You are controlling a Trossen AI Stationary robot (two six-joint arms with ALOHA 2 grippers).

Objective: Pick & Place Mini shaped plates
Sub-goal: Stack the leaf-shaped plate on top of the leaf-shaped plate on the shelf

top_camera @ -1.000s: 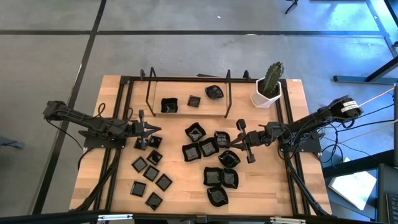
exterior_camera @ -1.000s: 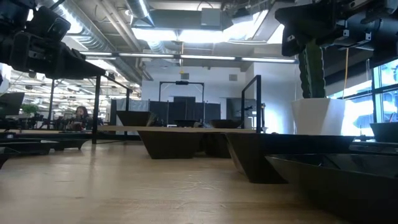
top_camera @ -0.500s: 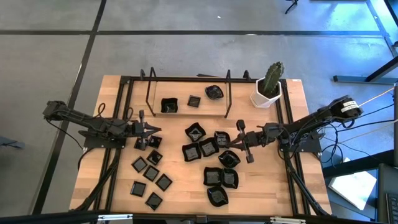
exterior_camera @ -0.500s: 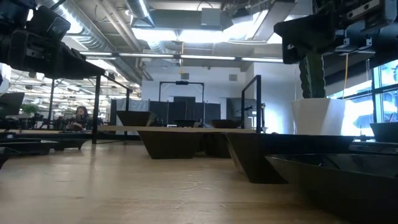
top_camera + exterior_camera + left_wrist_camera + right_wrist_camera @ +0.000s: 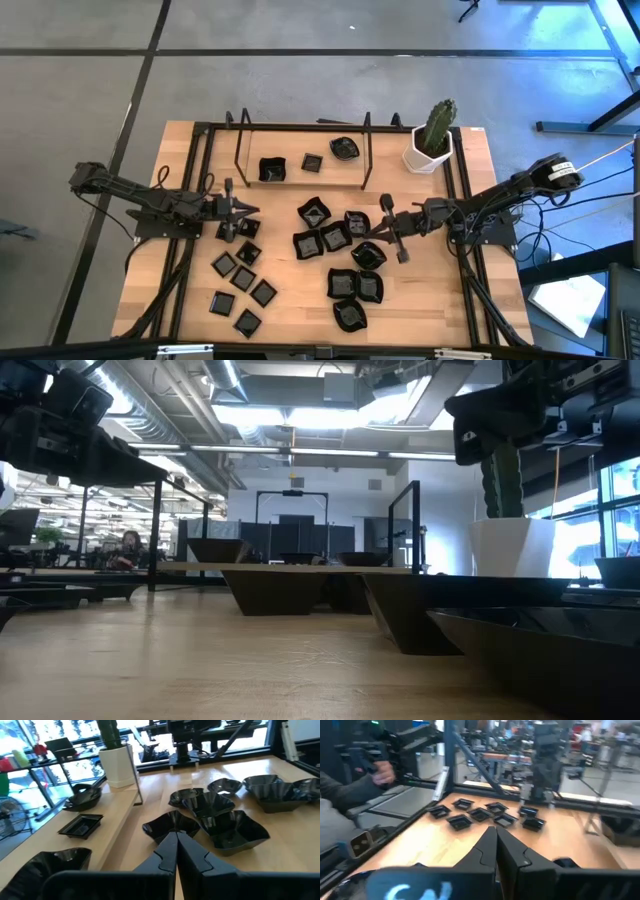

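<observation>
Desk [image 5: 300, 320]: black frame rack [image 5: 300, 150] at the far side, white cactus pot [image 5: 430, 150] at its right end. Mini shaped plates [image 5: 340, 240]: 3 on the rack's shelf, small flat squares front-left, larger ones centre. Left pincer [image 5: 243, 211] shut, empty, above the small squares. Right pincer [image 5: 382, 230] shut, empty, over the centre cluster.

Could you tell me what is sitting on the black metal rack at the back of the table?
On the rack's shelf lie three black plates: a raised-rim square, a small flat square and a wavy-edged one. The rack's thin bars cover almost nothing, so no other plates seem hidden there.
</observation>
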